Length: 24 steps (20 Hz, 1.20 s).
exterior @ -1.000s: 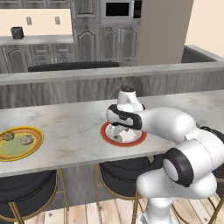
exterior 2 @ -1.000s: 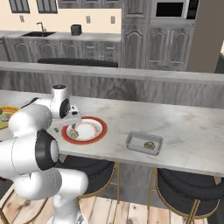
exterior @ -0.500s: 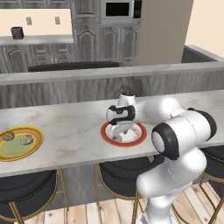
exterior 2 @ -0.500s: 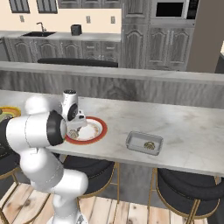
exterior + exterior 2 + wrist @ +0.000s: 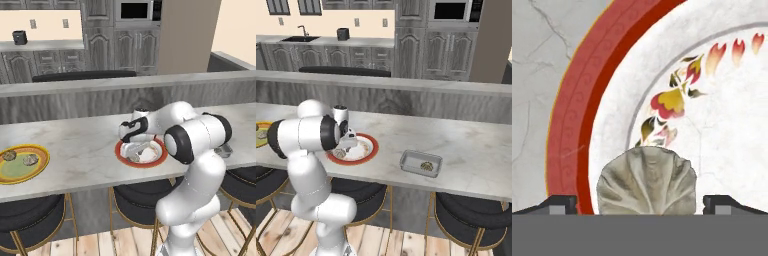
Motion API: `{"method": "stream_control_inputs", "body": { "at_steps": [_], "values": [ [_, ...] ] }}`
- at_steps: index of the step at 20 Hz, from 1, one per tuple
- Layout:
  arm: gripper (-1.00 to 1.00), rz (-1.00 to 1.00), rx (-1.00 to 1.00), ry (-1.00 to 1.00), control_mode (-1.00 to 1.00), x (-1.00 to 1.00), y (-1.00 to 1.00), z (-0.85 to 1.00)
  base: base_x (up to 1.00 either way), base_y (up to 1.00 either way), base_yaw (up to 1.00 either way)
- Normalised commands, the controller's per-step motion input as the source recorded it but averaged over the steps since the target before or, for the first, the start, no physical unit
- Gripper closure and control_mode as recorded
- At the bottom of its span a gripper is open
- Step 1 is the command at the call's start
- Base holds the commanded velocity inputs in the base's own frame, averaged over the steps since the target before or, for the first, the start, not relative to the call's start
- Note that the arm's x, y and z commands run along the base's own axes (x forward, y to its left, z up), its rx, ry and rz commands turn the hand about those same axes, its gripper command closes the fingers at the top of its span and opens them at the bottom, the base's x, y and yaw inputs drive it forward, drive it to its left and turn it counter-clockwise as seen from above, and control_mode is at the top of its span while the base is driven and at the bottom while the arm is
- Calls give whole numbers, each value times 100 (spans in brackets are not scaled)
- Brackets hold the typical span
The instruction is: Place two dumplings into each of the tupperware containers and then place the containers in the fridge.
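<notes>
The arm has swung lower over the red-rimmed plate on the marble counter; fingers wide astride a dumpling.

kitchen | cabinets, microwave, sink prob., marble counter

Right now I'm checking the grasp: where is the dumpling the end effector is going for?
The dumpling lies on the red-rimmed plate, just inside its rim, between the end effector fingertips in the hand view.

Grey carved cabinets line the peach back wall above a marble counter, black stools and wood floor.
</notes>
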Motion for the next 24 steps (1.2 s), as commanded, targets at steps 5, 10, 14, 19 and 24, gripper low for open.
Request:
{"method": "stream_control_inputs", "body": {
  "at_steps": [5,10,14,19,24],
  "values": [
    [-100,0,0,4,-100,18,-3,-71,0,0,0],
    [100,-5,0,12,-100,-3,-27,-79,0,0,0],
    [100,-16,0,21,-100,-41,-43,-54,0,0,0],
    [100,-27,0,3,-100,-45,-30,24,0,0,0],
    [100,-45,-9,-4,-100,-6,-65,93,0,0,0]
  ]
}}
